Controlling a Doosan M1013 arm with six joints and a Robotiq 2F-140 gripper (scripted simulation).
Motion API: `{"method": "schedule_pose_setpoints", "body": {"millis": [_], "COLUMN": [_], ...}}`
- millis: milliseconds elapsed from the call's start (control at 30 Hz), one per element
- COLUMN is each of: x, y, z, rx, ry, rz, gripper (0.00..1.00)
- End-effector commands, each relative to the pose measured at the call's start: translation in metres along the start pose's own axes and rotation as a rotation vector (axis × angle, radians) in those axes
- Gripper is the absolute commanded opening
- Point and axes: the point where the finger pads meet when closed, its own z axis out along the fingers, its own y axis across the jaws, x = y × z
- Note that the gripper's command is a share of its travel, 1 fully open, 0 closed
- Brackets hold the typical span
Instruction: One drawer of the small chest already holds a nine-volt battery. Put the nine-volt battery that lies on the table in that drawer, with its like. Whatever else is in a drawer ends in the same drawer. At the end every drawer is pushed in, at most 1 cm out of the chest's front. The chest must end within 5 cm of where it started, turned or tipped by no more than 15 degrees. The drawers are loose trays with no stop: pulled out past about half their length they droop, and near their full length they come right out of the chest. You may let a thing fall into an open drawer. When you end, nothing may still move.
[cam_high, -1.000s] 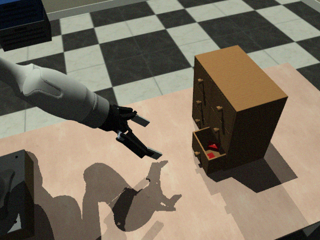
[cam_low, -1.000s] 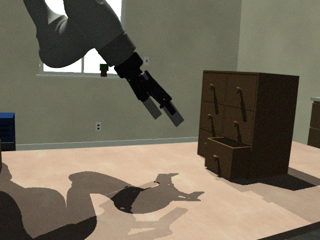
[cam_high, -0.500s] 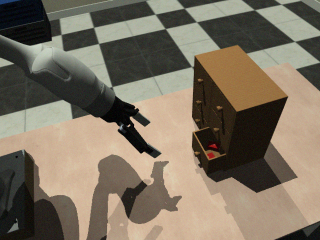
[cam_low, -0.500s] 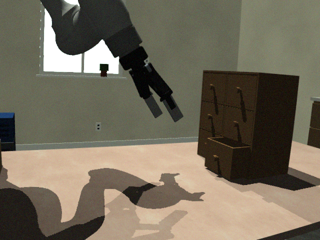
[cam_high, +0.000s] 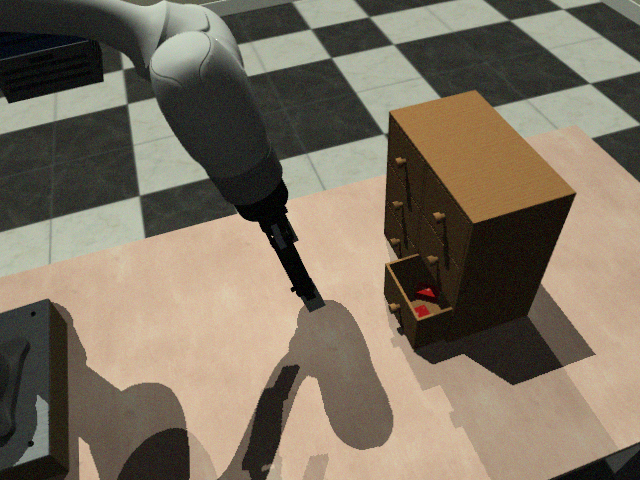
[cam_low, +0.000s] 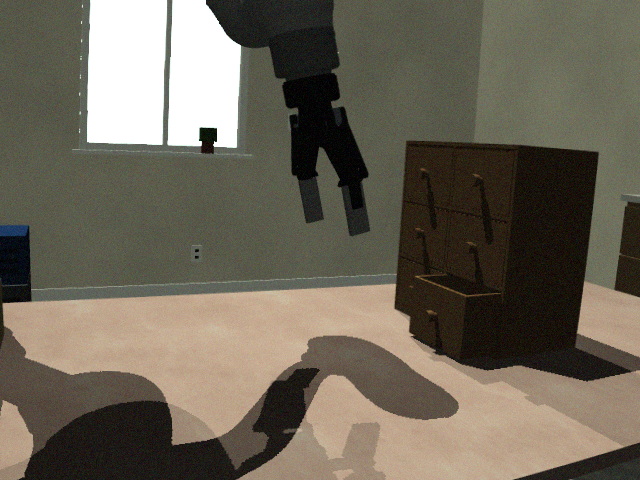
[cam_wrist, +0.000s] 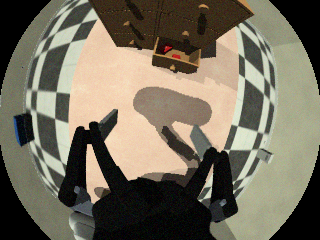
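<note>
Below the wide-open, empty jaws lies the bench; beyond them, the chest's open drawer contains two red pieces; I cannot make out either battery.

Black two-finger gripper now points much more steeply down; in both earlier exterior pictures it slants toward the chest. In the exterior view its fingertips are a bit higher against the wall. Pale grey and dark robot arm: in the top view, last section swung from a shallow slant to a steep one. Arm's shadow on the pink table changes too: forked finger shape at its end gone, long rounded lobe there instead, reaching closer to the chest in the exterior view.
</note>
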Motion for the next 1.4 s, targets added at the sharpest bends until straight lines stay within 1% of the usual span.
{"method": "schedule_pose_setpoints", "body": {"millis": [0, 67, 300, 567, 1367], "x": [0.0041, 0.0041, 0.0048, 0.0051, 0.0052], "y": [0.0021, 0.0021, 0.0021, 0.0022, 0.0022], "z": [-0.0021, -0.0021, -0.0047, -0.0063, -0.0068], "rx": [0.032, 0.032, 0.032, 0.031, 0.031], "ry": [-0.095, -0.095, -0.178, -0.227, -0.24], "rz": [-0.006, -0.006, -0.007, -0.008, -0.008], "gripper": [1.0, 1.0, 1.0, 1.0, 1.0]}}
